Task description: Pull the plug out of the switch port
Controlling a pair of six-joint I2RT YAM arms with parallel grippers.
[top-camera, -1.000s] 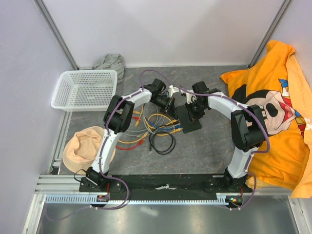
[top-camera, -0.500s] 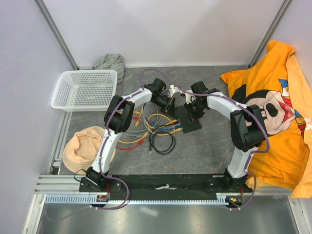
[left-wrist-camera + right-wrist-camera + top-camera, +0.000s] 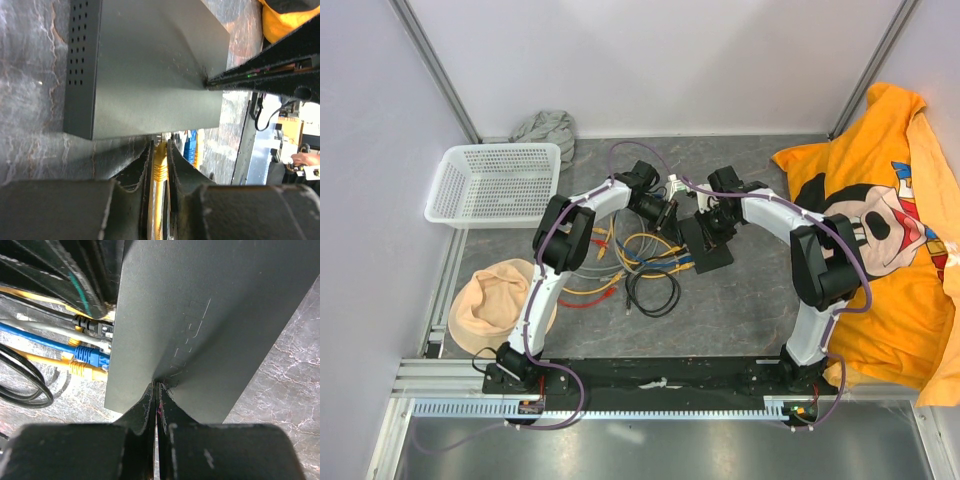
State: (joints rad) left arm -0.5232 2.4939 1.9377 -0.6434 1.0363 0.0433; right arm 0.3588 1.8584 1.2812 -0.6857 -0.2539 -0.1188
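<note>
- While loose cables crowd the table left of the switch, the left gripper pinches a yellow plug at its port edge.
- Fingers pressed together, the right gripper rests on the switch's top.

The switch fills the upper half of the frame, its perforated side at the left, lying on the marbled grey table. At bottom centre the left gripper pinches a yellow plug (a blue plug sits just right). The right gripper touches the switch's top from the right edge, fingers together.
</note>
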